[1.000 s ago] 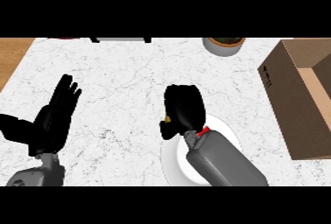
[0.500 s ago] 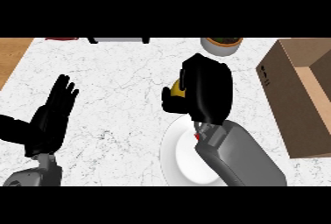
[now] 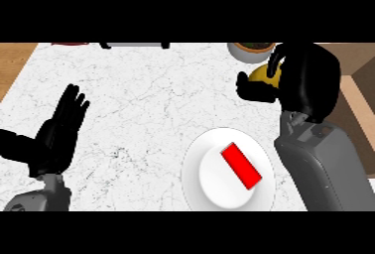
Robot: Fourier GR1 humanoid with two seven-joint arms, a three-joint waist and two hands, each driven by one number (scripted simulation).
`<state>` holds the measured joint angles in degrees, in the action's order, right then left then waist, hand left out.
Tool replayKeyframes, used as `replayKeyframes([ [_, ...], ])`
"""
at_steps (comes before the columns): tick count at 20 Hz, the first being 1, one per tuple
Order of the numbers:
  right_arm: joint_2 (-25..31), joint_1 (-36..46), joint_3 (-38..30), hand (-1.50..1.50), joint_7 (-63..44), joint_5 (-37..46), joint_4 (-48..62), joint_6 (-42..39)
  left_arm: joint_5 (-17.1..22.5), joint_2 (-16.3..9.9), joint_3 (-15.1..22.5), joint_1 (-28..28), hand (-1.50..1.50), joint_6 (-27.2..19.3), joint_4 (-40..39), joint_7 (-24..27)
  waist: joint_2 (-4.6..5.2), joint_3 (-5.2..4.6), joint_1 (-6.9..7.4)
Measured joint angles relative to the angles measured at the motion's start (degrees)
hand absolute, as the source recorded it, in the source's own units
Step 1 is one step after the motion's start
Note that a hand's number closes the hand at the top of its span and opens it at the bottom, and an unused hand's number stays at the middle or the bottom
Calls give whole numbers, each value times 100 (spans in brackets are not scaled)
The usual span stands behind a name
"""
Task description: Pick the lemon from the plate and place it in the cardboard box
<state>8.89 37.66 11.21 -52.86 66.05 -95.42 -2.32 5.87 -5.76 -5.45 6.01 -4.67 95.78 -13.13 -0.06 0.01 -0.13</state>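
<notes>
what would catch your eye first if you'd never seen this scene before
Probably the black right hand at upper right, curled round a yellow lemon beside the cardboard box. Next, the white plate at lower centre bearing a red block, and the left hand resting open at left.

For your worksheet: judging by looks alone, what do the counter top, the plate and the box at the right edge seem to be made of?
Counter top: probably marble or a lookalike, white with thin grey veins. Plate: possibly glazed ceramic, plain smooth white, though plastic would look the same. Box: likely cardboard, flat matt brown walls.
</notes>
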Motion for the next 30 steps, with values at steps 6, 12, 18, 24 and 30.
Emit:
replayKeyframes([
  [6,589,-79,-831,150,590,-218,418,170,-37,15,34,21,0,-7,34,-1,7,0,22],
  [12,1181,-201,-1345,150,1300,-161,1312,566,64,-83,-99,133,0,71,-71,-28,18,0,39],
  [18,1558,-60,-1740,150,2115,-199,2687,1057,-30,-2,5,45,0,20,28,-14,24,2,74],
  [24,2001,-2,-1751,-150,2461,-204,3731,262,-82,72,94,131,0,-52,78,-102,-3,-63,126],
  [30,2172,91,-2189,-150,3021,-632,4600,246,-74,73,102,100,0,6,-8,-12,-19,-80,130],
])
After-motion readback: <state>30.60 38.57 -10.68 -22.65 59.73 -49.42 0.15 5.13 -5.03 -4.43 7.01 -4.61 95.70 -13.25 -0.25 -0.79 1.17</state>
